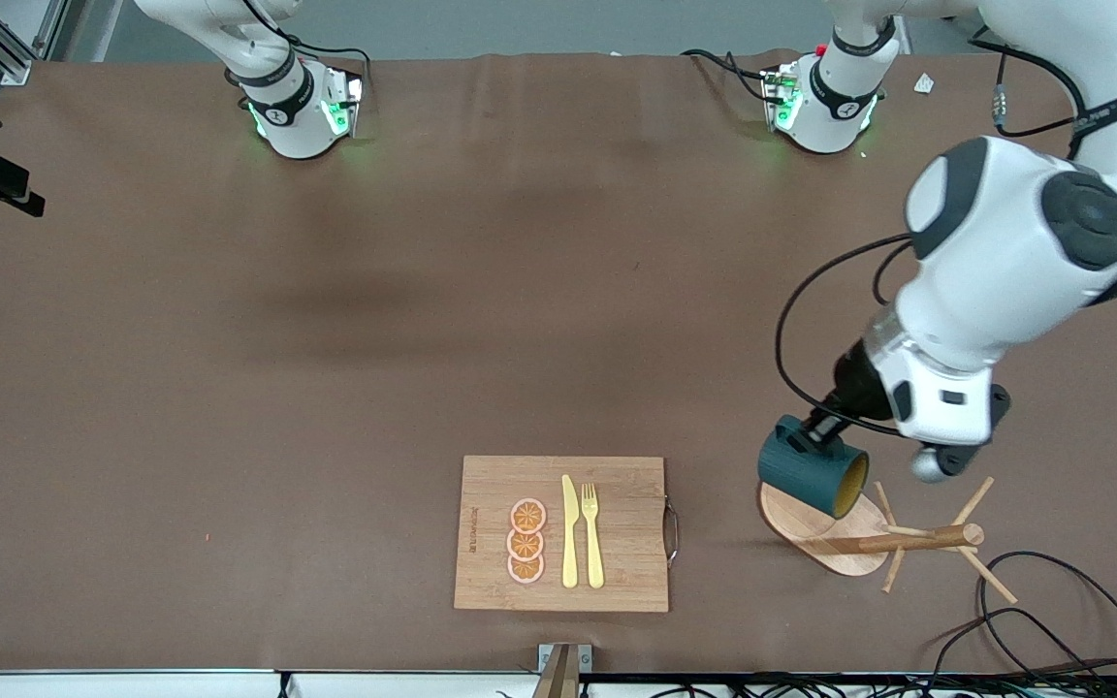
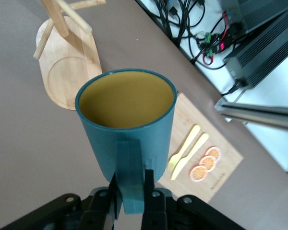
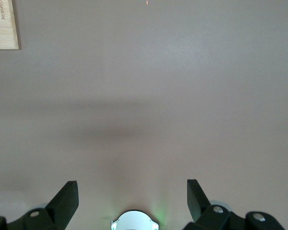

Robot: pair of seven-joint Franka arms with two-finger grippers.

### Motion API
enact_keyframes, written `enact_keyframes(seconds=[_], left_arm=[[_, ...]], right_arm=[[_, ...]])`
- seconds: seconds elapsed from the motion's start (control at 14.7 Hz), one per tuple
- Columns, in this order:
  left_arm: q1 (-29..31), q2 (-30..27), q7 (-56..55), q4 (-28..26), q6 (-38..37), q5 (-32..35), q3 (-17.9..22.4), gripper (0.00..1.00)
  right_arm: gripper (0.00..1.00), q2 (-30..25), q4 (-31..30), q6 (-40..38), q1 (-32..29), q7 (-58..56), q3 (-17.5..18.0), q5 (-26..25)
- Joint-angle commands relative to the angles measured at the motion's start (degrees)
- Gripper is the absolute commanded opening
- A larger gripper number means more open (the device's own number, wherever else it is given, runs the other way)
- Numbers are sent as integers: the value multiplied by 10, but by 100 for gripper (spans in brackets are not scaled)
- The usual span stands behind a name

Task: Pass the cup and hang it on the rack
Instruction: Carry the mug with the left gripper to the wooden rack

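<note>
Even, bright overhead light; soft diffuse shadows smear across the brown table [image 1: 229, 388] at centre frame. Green glow rims both bases. No glare.

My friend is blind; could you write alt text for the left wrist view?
The left pincer is shut on the handle of a teal cup, its yellow-brown inside showing, held above a brown table beside the wooden rack. A cutting board holds cutlery and orange slices.
</note>
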Motion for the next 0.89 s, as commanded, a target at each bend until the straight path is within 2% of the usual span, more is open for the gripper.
enact_keyframes(seconds=[0.0,0.34,0.68,0.82], left_arm=[[20,8,13,1,26,-51,-3,13],[63,15,36,1,37,-162,-3,14],[117,25,147,-3,36,-286,-3,14],[122,33,159,-3,32,-323,-3,13]], right_arm=[[100,-15,-16,2,-3,4,3,7],[100,-15,-16,2,-2,4,3,7],[100,-15,-16,3,-1,4,3,7],[100,-15,-16,4,-1,4,3,7]])
